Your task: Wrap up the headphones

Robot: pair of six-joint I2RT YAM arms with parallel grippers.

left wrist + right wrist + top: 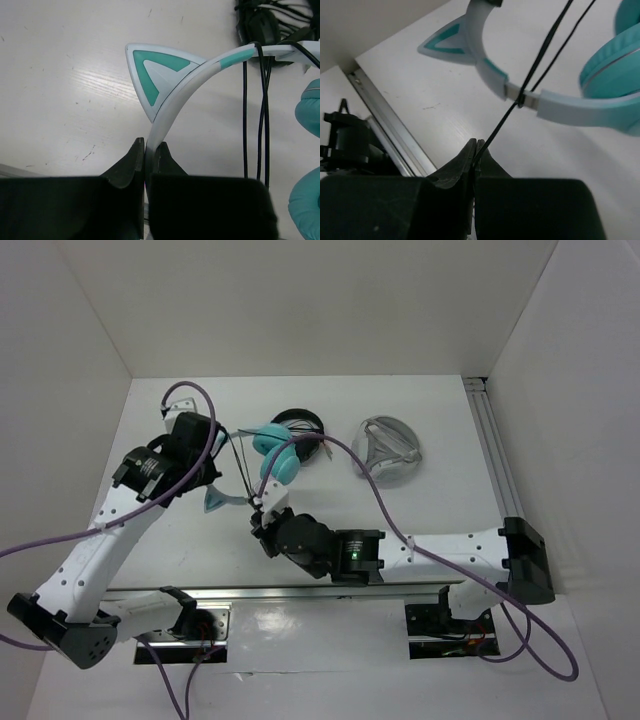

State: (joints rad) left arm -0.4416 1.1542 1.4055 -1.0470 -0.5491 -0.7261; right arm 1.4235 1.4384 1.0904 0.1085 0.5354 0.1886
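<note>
Headphones (277, 452) hang above the left part of the table (440, 502), their headband (174, 100) clamped in the closed left gripper (149, 152) to steady them, while the right gripper (475, 150), pinching the black cable (544, 50), holds it taut, apparently for winding across the band.

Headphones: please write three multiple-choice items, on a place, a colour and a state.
1. Top view: the grey headset lies on which side of the headphones? A left B right C behind
2. The cable is: A white B black C red
3. The left tool is: A open B shut on the headband C shut on the cable
Key: B, it lies further right; B, thin black strands; B, it clamps the pale band.
</note>
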